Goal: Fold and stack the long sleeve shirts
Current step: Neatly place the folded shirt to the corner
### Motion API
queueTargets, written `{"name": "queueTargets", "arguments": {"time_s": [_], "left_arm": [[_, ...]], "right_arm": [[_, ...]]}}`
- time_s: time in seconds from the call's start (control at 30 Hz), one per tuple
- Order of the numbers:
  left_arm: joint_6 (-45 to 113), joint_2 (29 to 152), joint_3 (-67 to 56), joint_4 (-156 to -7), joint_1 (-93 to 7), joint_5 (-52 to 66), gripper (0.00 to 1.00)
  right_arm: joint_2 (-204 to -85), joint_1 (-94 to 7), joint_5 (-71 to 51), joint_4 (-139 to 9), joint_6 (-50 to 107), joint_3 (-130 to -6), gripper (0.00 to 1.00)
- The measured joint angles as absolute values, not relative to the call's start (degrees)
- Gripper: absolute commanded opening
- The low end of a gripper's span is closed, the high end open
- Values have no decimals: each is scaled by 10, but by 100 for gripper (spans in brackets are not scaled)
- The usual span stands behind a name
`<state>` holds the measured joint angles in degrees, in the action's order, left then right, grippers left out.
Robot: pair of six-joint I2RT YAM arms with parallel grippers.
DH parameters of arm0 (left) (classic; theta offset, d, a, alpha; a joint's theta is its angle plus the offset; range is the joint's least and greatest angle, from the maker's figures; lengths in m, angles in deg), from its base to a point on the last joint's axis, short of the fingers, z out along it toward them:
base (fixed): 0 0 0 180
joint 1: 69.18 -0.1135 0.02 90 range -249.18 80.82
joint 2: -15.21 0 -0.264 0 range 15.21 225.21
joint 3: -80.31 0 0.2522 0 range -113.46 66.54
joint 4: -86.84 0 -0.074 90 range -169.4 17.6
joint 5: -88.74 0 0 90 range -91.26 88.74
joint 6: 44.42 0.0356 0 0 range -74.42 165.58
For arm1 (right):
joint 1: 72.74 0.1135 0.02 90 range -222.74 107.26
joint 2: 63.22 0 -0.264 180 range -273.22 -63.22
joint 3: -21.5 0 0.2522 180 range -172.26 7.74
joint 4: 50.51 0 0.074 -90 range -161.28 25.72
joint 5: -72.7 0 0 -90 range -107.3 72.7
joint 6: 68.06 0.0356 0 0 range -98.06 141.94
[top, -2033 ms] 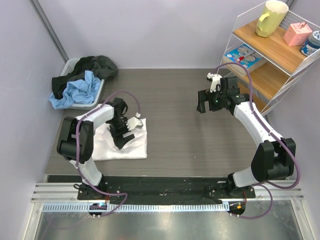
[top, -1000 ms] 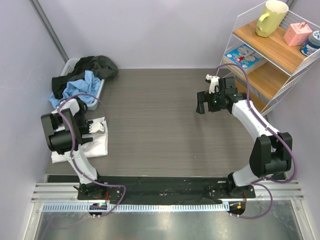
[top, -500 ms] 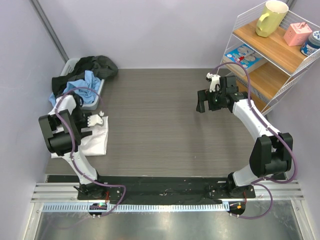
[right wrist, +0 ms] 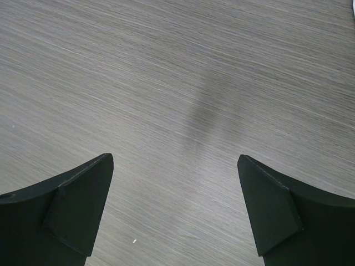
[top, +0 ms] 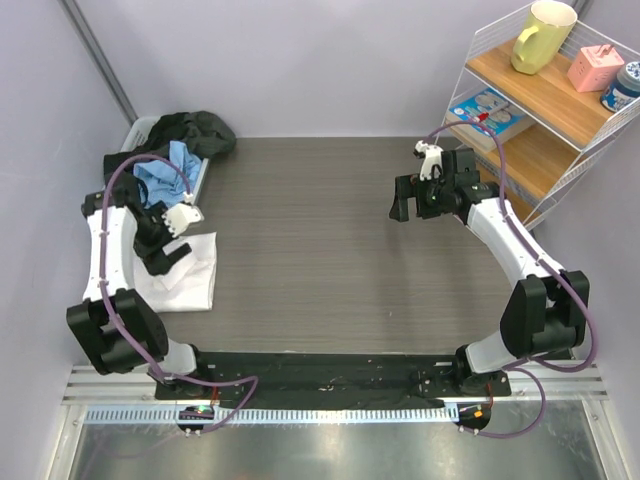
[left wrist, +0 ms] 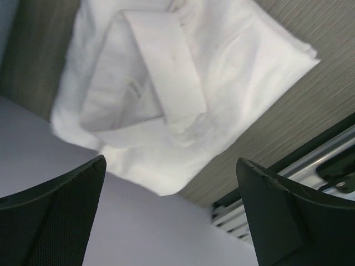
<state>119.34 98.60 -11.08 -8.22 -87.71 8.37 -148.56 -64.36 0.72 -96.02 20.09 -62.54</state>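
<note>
Where it now lies folded into a flat rectangle, the plain white collared cloth shirt point(top: 190, 285) sits at the near-left corner of the grey wood-grain counter point(top: 330, 260). Its collar point(left wrist: 161, 66) shows on top, and its outer edge reaches the counter's border by the pale lilac wall. Two seconds ago the same shirt lay further right along the near edge, with the left hand pressed down on it. It has since been slid leftward, and over the last second it has stayed put.

The left hand point(top: 172, 250) has lifted off and hangs above the shirt's far edge. Its two black fingers point(left wrist: 50, 216) are spread wide, with nothing between them and clear of the cloth. The left arm has swung out to the counter's left side.

Behind the shirt, a light grey plastic bin point(top: 140, 128) at the far-left corner holds crumpled dark and light-blue garments point(top: 185, 135), unchanged.

The right hand point(top: 405, 205) hovers over bare counter on the far right, well apart from the shirt. Its fingers point(right wrist: 66, 205) are likewise spread and empty, and it is almost where it was before. Beside it stands a white wire shelf with wooden boards point(top: 540, 100), carrying a yellow mug point(top: 542, 35) and a pink box point(top: 596, 66).
</note>
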Motion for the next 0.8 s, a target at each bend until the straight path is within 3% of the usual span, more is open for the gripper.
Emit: {"name": "queueTargets", "arguments": {"time_s": [0.17,0.47,0.8], "left_arm": [[1043,980,1,-156,-879,85,100],[754,993,81,-295,-922,92,100],[635,1082,92,-355,-926,69,100]], "right_arm": [[-1464,-644,15,-960,208,-625,100],[-1434,-644,15,-960,209,-614,100],[-1434,-644,12,-961,208,-607,100]]}}
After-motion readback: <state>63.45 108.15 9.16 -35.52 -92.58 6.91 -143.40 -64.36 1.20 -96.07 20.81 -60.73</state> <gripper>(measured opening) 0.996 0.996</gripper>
